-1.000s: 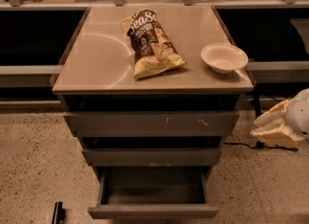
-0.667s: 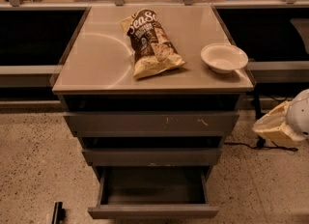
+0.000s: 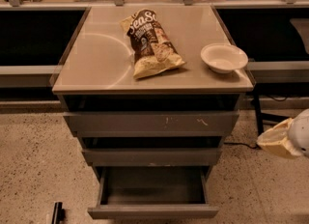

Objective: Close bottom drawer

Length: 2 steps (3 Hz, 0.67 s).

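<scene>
Grey, pulled well out, the bottom drawer [image 3: 152, 212] sits at six o'clock, its dark inside showing. At twelve lies a chip bag [image 3: 152, 42], then a white bowl [image 3: 223, 57]. At four o'clock the pale gripper [image 3: 276, 142] hangs well apart from the drawer; I cannot tell its grip.

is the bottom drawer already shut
No, the bottom drawer is pulled out with its dark inside showing, and the end effector hangs off to its right, not touching it.

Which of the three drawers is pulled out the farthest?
The bottom drawer, the narrowest: its whole dark inside shows, while the middle drawer and top drawer stick out only slightly. The gripper is off to the right, clear of them.
</scene>
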Available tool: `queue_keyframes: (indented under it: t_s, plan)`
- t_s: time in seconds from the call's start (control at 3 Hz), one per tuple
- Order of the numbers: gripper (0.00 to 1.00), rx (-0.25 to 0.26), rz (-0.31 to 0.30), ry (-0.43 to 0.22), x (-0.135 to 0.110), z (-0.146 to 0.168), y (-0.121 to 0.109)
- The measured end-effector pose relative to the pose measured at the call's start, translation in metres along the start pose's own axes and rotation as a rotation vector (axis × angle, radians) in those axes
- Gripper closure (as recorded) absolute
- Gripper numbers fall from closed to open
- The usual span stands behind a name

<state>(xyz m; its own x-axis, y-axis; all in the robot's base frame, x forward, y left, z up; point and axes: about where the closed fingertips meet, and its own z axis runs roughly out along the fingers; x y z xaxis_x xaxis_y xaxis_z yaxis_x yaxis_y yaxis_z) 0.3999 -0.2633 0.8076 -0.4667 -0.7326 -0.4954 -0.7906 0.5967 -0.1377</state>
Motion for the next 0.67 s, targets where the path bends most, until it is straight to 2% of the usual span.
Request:
queue_keyframes:
  t_s: [0.33,0.67]
  plan:
    - [1.0,-0.01,0.107,-0.022,0.048,0.051,0.001]
    - [1.0,-0.059,0.21,-0.075,0.087,0.108,0.009]
